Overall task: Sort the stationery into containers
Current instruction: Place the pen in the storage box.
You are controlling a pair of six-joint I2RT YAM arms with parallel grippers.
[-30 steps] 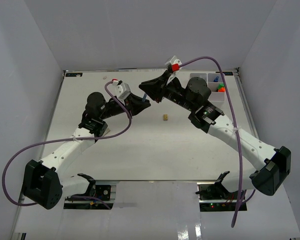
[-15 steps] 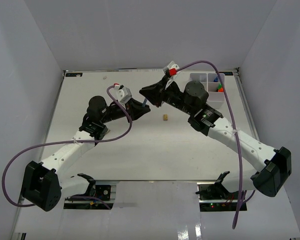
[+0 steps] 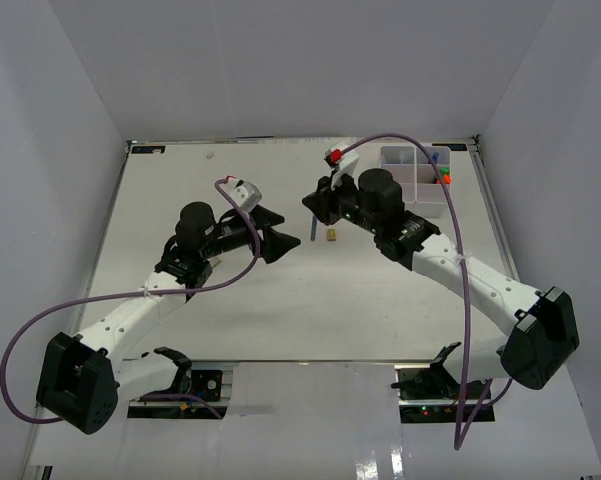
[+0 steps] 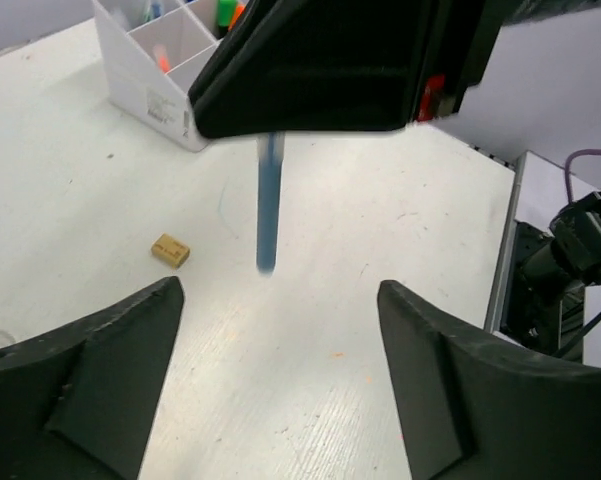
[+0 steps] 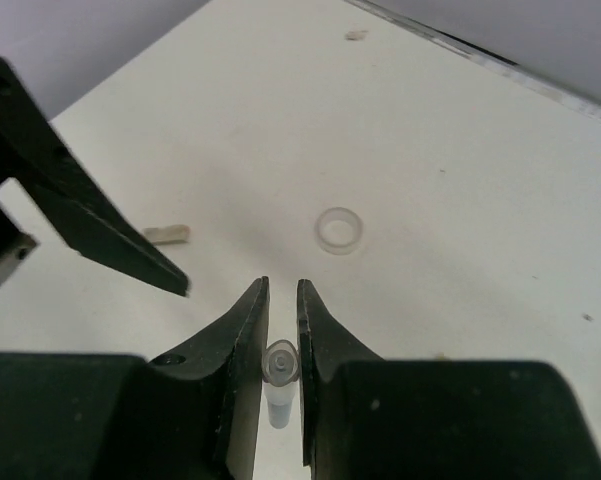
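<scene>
A white worktop (image 3: 180,190) forms the floor of a three-sided booth. The back wall (image 3: 300,60), left wall (image 3: 40,180) and right wall (image 3: 570,140) are plain pale lavender-grey panels (all the same flat tint). A thin metal strip (image 3: 280,141) runs along the worktop's far edge. The light is soft and even, and the near ledge (image 3: 310,440) shines glossily. Close up, the worktop looks faintly scuffed.

Blue pen (image 4: 268,215), tan block (image 4: 170,250), white box (image 4: 145,90) with green and orange bits, clear ring (image 5: 322,232), white table (image 4: 330,300).
</scene>
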